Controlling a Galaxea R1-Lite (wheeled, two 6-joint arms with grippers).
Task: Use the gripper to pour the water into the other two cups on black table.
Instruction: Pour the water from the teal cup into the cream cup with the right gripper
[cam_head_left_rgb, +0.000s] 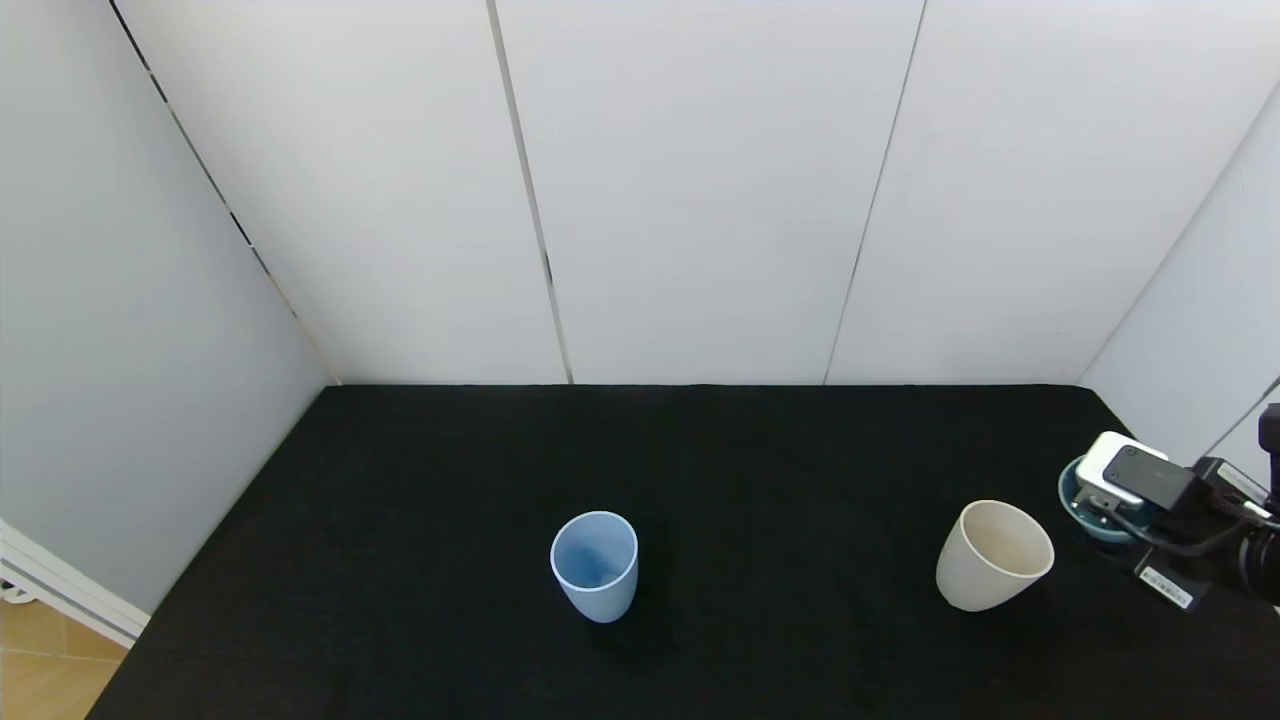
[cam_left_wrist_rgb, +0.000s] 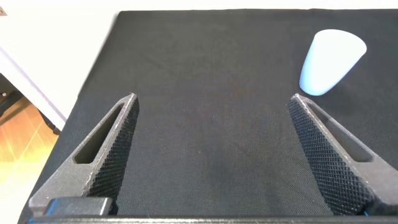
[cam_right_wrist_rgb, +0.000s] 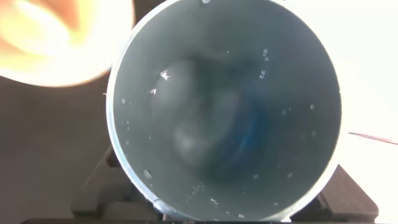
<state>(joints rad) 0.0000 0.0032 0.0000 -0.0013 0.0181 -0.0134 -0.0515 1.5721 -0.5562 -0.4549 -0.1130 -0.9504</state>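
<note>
While right gripper (cam_head_left_rgb: 1120, 500) hides teal cup (cam_head_left_rgb: 1078, 500), fingers unseen.

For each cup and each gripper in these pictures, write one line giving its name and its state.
light blue cup: upright on the black table, no water visible inside.
cream-beige cup: upright on the table, inside looks dry.
mint-green cup: held at the right gripper, droplets on its inner wall.
left gripper: open, above bare table, holding nothing.
</note>
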